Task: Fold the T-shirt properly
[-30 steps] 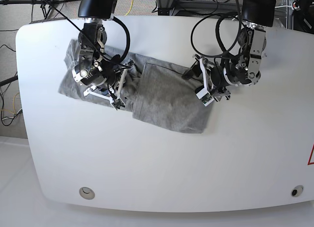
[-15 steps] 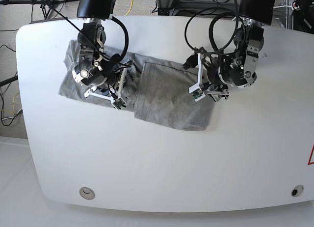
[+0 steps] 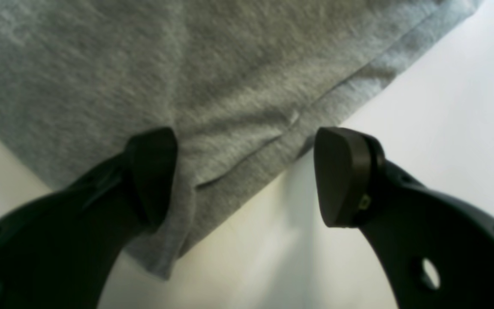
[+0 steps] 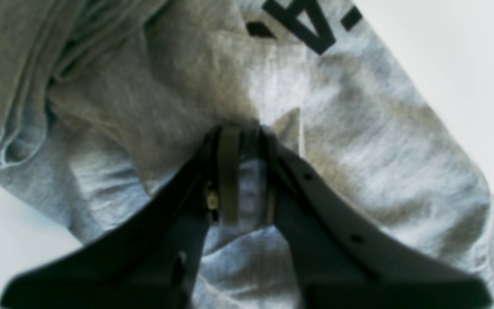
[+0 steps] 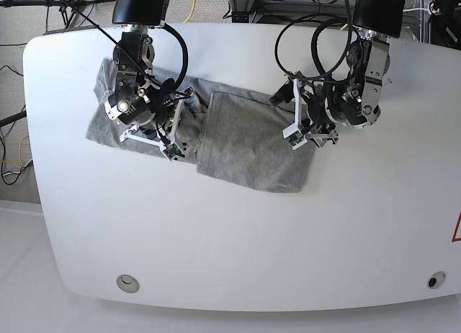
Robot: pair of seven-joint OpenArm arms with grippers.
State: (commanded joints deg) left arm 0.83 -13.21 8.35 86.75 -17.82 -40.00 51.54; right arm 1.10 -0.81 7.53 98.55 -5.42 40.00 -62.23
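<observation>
The heather-grey T-shirt (image 5: pixel 245 145) lies crumpled on the white table (image 5: pixel 252 239), a folded flap over its right half. In the right wrist view, black lettering (image 4: pixel 311 21) shows on the T-shirt (image 4: pixel 380 141). My right gripper (image 4: pixel 247 137) is shut on a pinch of that cloth; in the base view the right gripper (image 5: pixel 175 131) sits over the bunched left part. My left gripper (image 3: pixel 247 171) is open and straddles the hemmed edge of the T-shirt (image 3: pixel 187 64), one finger on cloth and the other over bare table. In the base view the left gripper (image 5: pixel 299 131) is at the shirt's right edge.
Black cables (image 5: pixel 302 37) loop above the arm on the right. Round fittings (image 5: pixel 128 281) sit near the table's front corners, and a red mark (image 5: pixel 456 228) is at its right edge. Bare white tabletop lies in front of the shirt.
The left gripper swung left over the shirt's right edge, then came back slightly right. The right gripper has stayed shut on the cloth, almost unmoved.
</observation>
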